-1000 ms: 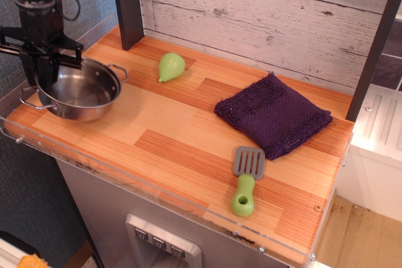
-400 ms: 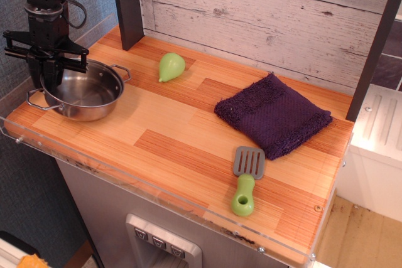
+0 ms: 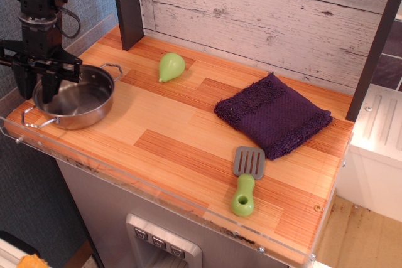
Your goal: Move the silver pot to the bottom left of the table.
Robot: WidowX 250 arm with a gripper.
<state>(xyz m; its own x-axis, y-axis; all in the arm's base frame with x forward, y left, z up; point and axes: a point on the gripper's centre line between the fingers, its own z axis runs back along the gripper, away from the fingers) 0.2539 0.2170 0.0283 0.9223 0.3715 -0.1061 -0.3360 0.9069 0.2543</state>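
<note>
The silver pot [image 3: 78,101] is at the near left corner of the table [image 3: 169,139], with one wire handle toward the front edge and one toward the back. It rests on the wood. My gripper [image 3: 38,91] comes down at a slight tilt over the pot's left rim. One finger [image 3: 25,83] is outside the rim and the other is inside the bowl. The jaws are open around the rim. The pot is empty.
A green pear-shaped toy [image 3: 171,66] lies behind and to the right of the pot. A folded purple towel [image 3: 273,114] lies at the right. A green-handled spatula [image 3: 246,180] lies near the front right. A clear acrylic rim [image 3: 125,177] runs along the front edge. A dark post [image 3: 127,4] stands at the back left.
The gripper and the pot have moved together a little to the left and toward the front edge. The other objects have not moved.
</note>
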